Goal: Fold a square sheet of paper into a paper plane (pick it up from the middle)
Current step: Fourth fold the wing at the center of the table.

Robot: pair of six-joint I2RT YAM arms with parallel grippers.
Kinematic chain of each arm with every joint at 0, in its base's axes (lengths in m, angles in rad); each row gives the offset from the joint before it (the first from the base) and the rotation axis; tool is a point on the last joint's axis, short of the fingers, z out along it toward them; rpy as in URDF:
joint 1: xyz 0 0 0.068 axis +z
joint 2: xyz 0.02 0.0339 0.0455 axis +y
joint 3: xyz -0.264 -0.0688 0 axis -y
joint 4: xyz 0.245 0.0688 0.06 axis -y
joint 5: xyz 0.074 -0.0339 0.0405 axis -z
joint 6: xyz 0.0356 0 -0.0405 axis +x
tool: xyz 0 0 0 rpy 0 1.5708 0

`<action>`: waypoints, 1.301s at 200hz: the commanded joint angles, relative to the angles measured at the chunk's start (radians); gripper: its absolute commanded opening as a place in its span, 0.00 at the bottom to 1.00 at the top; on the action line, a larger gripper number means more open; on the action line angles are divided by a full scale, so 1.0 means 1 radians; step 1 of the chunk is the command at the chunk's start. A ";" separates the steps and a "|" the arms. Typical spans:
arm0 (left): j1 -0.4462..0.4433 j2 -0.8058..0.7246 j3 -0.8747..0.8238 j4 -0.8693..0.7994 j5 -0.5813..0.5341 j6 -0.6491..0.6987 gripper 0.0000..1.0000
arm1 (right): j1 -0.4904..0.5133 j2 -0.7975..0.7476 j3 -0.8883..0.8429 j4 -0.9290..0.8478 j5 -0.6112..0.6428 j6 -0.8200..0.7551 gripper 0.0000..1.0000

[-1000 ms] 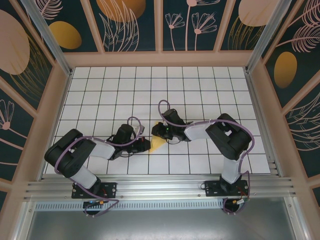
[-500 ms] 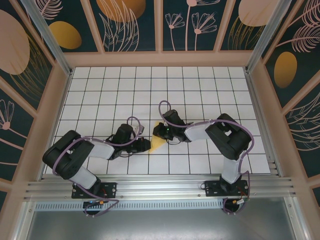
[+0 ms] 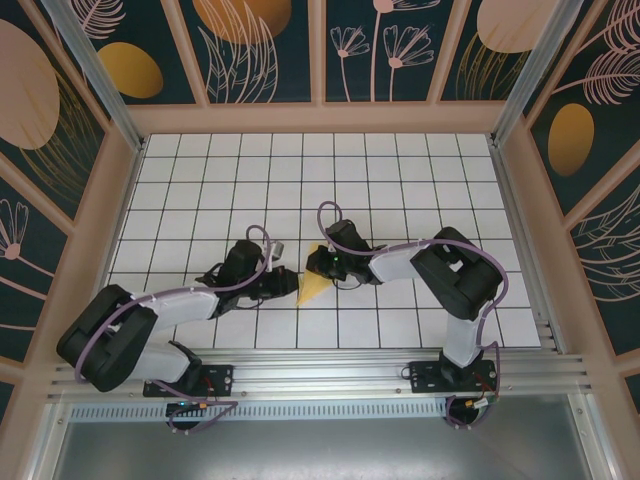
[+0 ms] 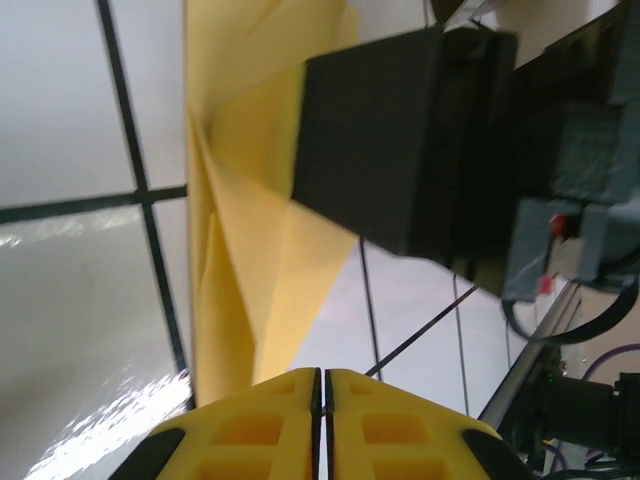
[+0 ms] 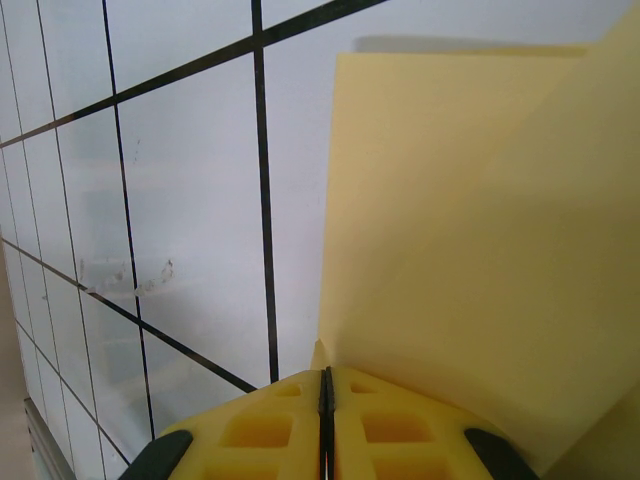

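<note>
- The paper plane (image 3: 312, 288) (image 4: 250, 260) (image 5: 480, 250) is a narrow yellow wedge on the white tiled table (image 3: 400, 180). It lies between the two grippers.
- In the top view, the plane's pointed end faces the arm bases. Its wider end faces away from them, where it meets the right arm's tool.
- The left gripper (image 3: 289, 290) (image 4: 320, 378) sits just beside the plane's pointed half, on its left side.
- In the left wrist view, this gripper's yellow fingers (image 4: 400, 425) are pressed together with only a thin seam between them.
- The plane's lower edge runs down to the left fingertip. I cannot tell whether the paper is pinched in the seam or only passes beside it.
- The right gripper (image 3: 317, 265) (image 5: 325, 378) is at the plane's wide end, touching it.
- Its yellow fingers (image 5: 260, 430) are also closed against each other. A small corner of the plane pokes out right at the seam, so they are clamped on the paper.
- From that pinch, a broad flat panel of the plane rises up and to the right, clear of the tiles.
- The left wrist view shows creases fanning across the plane. The right gripper's dark body lies over the plane's upper part.
</note>
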 commanded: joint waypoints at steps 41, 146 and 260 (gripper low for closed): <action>0.005 0.156 0.052 0.169 0.119 -0.092 0.13 | 0.009 0.063 -0.053 -0.108 0.065 -0.007 0.13; 0.006 0.251 0.072 0.012 0.091 0.019 0.15 | 0.009 0.065 -0.052 -0.125 0.067 -0.008 0.13; 0.004 0.227 0.025 -0.133 0.039 0.127 0.12 | 0.010 0.073 -0.048 -0.145 0.077 -0.009 0.14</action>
